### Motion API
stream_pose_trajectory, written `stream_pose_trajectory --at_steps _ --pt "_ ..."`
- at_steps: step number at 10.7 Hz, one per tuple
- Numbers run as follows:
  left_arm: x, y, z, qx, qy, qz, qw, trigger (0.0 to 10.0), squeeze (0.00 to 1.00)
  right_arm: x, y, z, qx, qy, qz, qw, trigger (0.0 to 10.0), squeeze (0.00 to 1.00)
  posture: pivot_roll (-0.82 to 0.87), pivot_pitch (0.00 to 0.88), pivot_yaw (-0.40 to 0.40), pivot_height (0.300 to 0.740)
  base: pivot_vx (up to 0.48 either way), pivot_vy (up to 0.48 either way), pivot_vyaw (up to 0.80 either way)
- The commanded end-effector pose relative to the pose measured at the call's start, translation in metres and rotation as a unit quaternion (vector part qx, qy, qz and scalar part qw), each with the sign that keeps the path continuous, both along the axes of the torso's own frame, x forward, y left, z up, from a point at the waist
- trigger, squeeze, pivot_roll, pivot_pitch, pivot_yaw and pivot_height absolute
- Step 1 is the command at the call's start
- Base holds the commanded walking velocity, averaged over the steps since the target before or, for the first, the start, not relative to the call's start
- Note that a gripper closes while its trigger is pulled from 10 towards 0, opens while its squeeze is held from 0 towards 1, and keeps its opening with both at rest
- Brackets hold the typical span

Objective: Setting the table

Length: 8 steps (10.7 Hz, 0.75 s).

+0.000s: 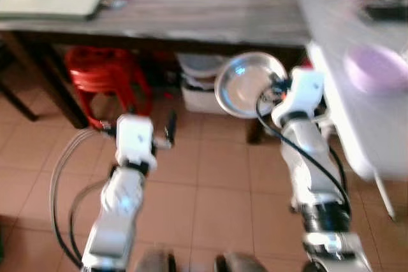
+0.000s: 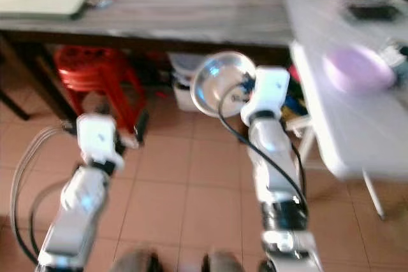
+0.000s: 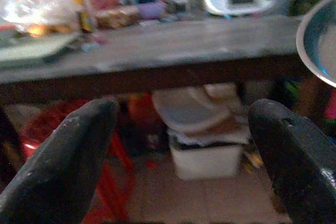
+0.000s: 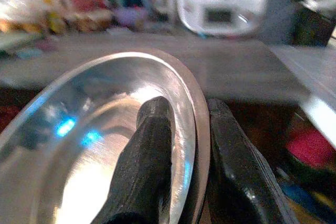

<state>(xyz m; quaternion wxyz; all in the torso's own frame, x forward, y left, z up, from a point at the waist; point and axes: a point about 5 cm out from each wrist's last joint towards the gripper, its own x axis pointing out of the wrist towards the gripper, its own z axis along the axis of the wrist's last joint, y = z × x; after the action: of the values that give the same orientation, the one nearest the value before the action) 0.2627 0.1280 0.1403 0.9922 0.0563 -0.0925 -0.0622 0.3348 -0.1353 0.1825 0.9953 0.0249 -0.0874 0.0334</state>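
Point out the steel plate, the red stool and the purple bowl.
steel plate [image 1: 248, 85], left eye view, middle of its shiny inner face.
red stool [image 1: 99, 71], left eye view, its seat under the wooden table.
purple bowl [image 1: 377, 68], left eye view, its side, on the white table.

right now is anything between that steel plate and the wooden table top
Nothing visible blocks it. The right claw is shut on the steel plate's rim, holding it in front of and above the wooden table edge. The stretch of tabletop just beyond it looks bare.
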Motion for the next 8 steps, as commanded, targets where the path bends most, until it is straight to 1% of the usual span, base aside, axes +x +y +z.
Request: stream_pose_trajectory --at_steps 1,2,3,5,8 --pt "-0.0007 0.0082 -0.0035 0.008 0.009 0.012 1.0 10.0 0.0 0.0011 0.0067 0.0046 0.007 -0.01 0.012 1.0 10.0 0.0 0.03 0.142 -0.013 0.74 0.48 0.0 0.0" --pt "-0.0006 0.0092 -0.0033 0.009 0.01 0.012 1.0 10.0 0.0 0.0006 0.0071 0.006 0.009 -0.012 0.014 1.0 10.0 0.0 0.03 0.15 -0.008 0.74 0.48 0.0 0.0" --pt "-0.0002 0.0079 -0.0048 0.014 0.01 0.009 1.0 10.0 0.0 -0.0017 0.0044 0.0029 0.014 -0.008 0.011 1.0 10.0 0.0 0.02 0.156 -0.004 0.74 0.48 0.0 0.0" --pt "0.0018 0.0014 -0.004 0.008 0.008 0.0 1.0 10.0 0.0 -0.0042 0.002 0.003 0.011 -0.009 0.011 1.0 10.0 0.0 0.01 0.16 -0.006 0.74 0.48 0.0 0.0" --pt "0.0003 0.0024 -0.0055 0.007 0.012 0.0 1.0 10.0 0.0 0.0015 0.0029 0.0074 0.007 -0.016 0.012 1.0 10.0 0.0 0.01 0.16 -0.001 0.74 0.48 0.0 0.0"
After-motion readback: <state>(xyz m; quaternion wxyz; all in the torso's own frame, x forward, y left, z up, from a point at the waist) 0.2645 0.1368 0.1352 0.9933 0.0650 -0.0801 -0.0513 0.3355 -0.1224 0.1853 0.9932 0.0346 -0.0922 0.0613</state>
